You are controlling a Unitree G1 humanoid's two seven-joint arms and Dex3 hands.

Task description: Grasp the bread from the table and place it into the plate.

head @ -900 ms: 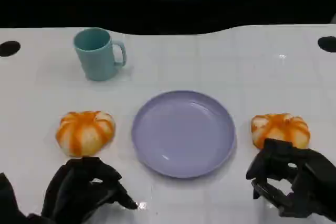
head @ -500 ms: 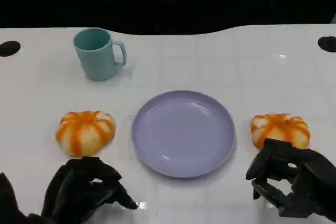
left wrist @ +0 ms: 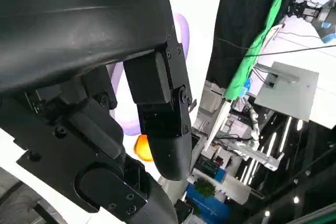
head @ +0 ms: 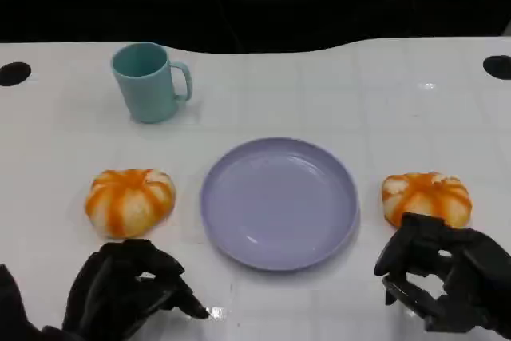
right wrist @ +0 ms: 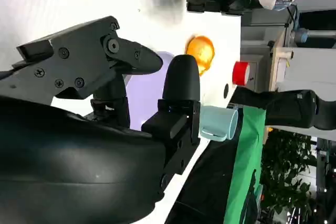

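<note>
Here, two orange-and-white bread rolls are lying on the white table (head: 383, 93), one on either side of a lavender plate (head: 279, 202) that is sitting bare in the middle. The left roll (head: 129, 200) is resting close to the plate's rim, and the left hand (head: 128, 289) is hovering just in front of it, nearer the robot, with its fingers curled in and nothing between them. The right roll (head: 425, 197) is lying close beside the plate, and the right hand (head: 435, 281) is sitting right in front of it, fingers bent inward around nothing, the knuckles overlapping the roll's near edge in the head view. A teal mug (head: 149, 82) is standing upright farther back on the left, handle pointing right.
</note>
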